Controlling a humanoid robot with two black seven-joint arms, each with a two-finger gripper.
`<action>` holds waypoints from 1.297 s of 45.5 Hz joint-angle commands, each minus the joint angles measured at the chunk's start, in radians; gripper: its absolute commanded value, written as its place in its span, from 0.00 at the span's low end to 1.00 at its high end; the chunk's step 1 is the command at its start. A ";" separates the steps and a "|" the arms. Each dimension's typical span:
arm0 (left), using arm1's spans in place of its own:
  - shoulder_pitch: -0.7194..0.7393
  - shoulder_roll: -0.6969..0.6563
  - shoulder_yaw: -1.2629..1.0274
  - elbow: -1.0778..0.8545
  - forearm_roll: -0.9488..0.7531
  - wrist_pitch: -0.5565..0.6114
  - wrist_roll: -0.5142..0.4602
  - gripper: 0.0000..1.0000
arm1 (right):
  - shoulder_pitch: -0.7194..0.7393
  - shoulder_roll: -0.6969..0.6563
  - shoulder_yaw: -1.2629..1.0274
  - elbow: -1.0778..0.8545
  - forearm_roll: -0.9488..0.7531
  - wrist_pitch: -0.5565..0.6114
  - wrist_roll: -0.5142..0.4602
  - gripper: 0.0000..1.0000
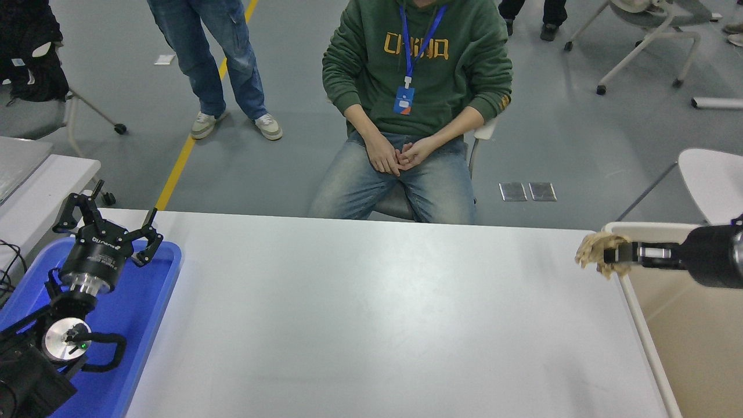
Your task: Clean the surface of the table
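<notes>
The white-grey table surface [360, 313] fills the lower middle of the head view. My right gripper [606, 255] comes in from the right edge and is shut on a crumpled tan paper wad [593, 248]. It holds the wad in the air over the table's far right corner, at the rim of a beige bin [685, 325]. My left gripper [107, 223] is parked open at the lower left, above a blue tray [145, 313].
A person in a green hoodie [418, 64] sits at the table's far side, hands clasped in the lap. Another person's legs [220, 64] stand at the top left. A smaller white table [35, 186] is at the left edge, a round-edged white table [714, 180] at the right.
</notes>
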 commanded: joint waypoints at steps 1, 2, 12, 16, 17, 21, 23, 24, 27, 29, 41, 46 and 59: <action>0.000 0.000 0.000 0.000 0.000 0.000 0.000 1.00 | 0.045 -0.096 0.127 0.004 0.006 0.164 -0.001 0.00; 0.000 0.000 0.000 0.000 0.000 0.000 0.000 1.00 | 0.050 -0.097 0.130 0.004 0.006 0.168 -0.001 0.00; 0.000 0.000 0.000 0.000 0.000 0.000 0.000 1.00 | 0.074 -0.108 0.132 0.002 0.006 0.188 -0.001 0.00; 0.000 0.000 0.000 0.000 0.000 0.000 0.000 1.00 | 0.077 -0.110 0.131 -0.001 0.006 0.188 -0.003 0.00; 0.000 0.000 0.000 0.000 0.000 0.000 0.000 1.00 | 0.077 -0.110 0.130 -0.002 0.006 0.188 -0.003 0.00; 0.000 0.000 0.000 0.000 0.000 0.000 0.000 1.00 | 0.073 -0.105 0.124 -0.011 0.004 0.187 -0.003 0.00; 0.000 0.000 0.000 0.000 0.000 0.000 0.000 1.00 | 0.070 -0.100 0.117 -0.025 0.004 0.184 -0.004 0.00; 0.000 0.000 0.000 0.000 0.000 0.000 0.000 1.00 | 0.068 -0.100 0.114 -0.034 0.003 0.181 -0.004 0.00; 0.000 0.000 0.000 0.000 0.000 0.000 0.000 1.00 | 0.063 -0.090 0.109 -0.079 0.001 0.172 -0.006 0.00; 0.000 0.000 0.000 0.000 0.000 0.000 0.000 1.00 | 0.059 -0.073 0.101 -0.120 0.004 0.158 -0.006 0.00; 0.000 0.000 0.000 0.000 0.000 0.000 0.000 1.00 | -0.028 0.039 0.034 -0.332 0.024 -0.054 -0.006 0.00; 0.000 0.000 0.000 0.000 0.000 0.000 0.000 1.00 | -0.099 0.088 0.005 -0.392 0.068 -0.184 -0.006 0.00; 0.000 0.000 0.000 0.000 0.000 0.000 0.000 1.00 | -0.288 0.321 -0.040 -0.732 0.312 -0.473 -0.006 0.00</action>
